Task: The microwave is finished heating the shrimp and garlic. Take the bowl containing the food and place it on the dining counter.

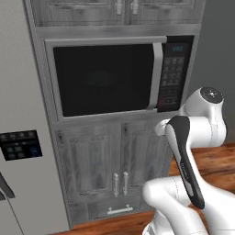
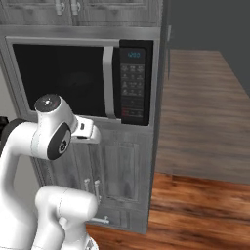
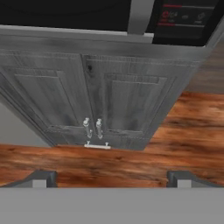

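You're parked square in front of the microwave (image 1: 120, 75), and its wide black glass door is shut flat against the grey frame, so the bowl and the food are behind dark glass and you can't make them out from here. In the left base view the upright bar handle (image 1: 157, 75) runs down the door's right side, with the black keypad (image 1: 172, 75) just beside it and a small blue display at the top of that panel. From the right base view you see the same door and the keypad (image 2: 133, 88) at the cabinet's outer corner, with brown wood floor (image 2: 205, 146) stretching away past it. Your arm (image 1: 188, 156) is folded up with the gripper in front of the top of the lower cabinet, just below the microwave handle. In the hand view the gripper (image 3: 111, 178) has its two dark fingertips (image 3: 41, 178) spread wide apart at the bottom of the picture, holding nothing and touching nothing. That camera looks down at the pair of grey cabinet doors (image 3: 94, 98) under the microwave, their two small silver pulls (image 3: 92, 128) side by side in the middle, a drawer pull just beneath. Off to the left in the left base view stands the grey fridge (image 1: 20, 137) with its small button panel
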Motion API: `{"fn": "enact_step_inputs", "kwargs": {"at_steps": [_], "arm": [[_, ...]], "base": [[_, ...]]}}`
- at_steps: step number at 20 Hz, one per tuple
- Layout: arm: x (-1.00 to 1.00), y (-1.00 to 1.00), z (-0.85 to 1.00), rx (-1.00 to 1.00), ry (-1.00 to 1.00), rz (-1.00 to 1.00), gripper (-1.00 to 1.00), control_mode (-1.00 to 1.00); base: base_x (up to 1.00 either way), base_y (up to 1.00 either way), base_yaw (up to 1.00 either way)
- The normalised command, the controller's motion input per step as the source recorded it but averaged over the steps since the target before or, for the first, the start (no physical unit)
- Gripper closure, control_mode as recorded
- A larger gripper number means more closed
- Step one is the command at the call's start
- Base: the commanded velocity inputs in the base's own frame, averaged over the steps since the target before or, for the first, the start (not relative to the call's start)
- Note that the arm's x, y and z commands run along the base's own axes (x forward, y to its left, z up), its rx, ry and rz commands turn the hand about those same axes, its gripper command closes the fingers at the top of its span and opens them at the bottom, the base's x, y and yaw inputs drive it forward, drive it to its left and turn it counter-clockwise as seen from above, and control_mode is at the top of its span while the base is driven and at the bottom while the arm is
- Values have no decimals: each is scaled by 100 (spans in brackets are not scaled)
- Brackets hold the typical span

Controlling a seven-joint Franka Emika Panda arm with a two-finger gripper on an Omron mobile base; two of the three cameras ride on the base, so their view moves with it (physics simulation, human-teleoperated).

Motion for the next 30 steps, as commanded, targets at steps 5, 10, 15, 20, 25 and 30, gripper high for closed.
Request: {"fn": "enact_step_inputs", "kwargs": {"at_steps": [5, 10, 15, 20, 25, 30], "arm": [[8, -1, 13, 0, -10, 0, -100, -100], [36, 0, 50, 3, -33, -1, -100, -100], [50, -15, 63, 5, -36, -1, -100, -100], [41, -15, 38, 2, -31, 0, -100, -100], [54, -4, 3, 0, -21, 0, -100, -100], [71, -13, 0, 0, -11, 0, -100, -100]], "base": [[0, 0, 0], [0, 0, 0], [0, 0, 0], [0, 0, 0], [0, 0, 0], [0, 0, 0]]}}
